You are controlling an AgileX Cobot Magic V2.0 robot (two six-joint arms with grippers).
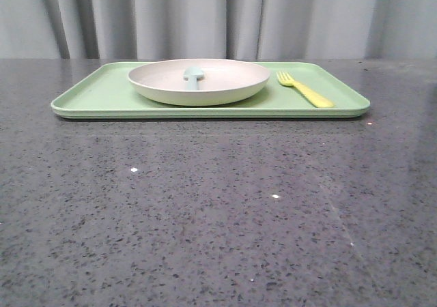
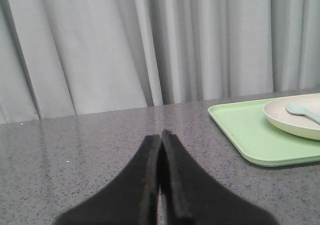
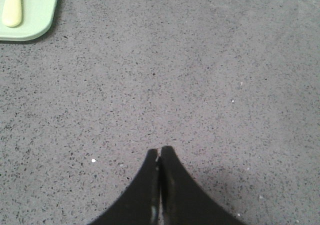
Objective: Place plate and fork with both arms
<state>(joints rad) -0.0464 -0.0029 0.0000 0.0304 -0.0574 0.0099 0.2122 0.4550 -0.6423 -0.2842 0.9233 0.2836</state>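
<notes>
The cream plate [image 1: 198,80] sits on the light-green tray [image 1: 95,95] at the back of the table, with a pale blue-green spoon [image 1: 193,76] lying in it. The yellow fork [image 1: 304,89] lies on the tray to the right of the plate. Neither arm shows in the front view. My left gripper [image 2: 161,134] is shut and empty, over bare table left of the tray [image 2: 245,135]; the plate [image 2: 295,120] and spoon [image 2: 302,110] show there. My right gripper [image 3: 159,150] is shut and empty over bare table; the fork's handle end [image 3: 12,7] and a tray corner [image 3: 42,10] show there.
A grey pleated curtain [image 1: 205,17] hangs behind the table. The dark speckled tabletop [image 1: 218,211] stretches from the tray to the near edge.
</notes>
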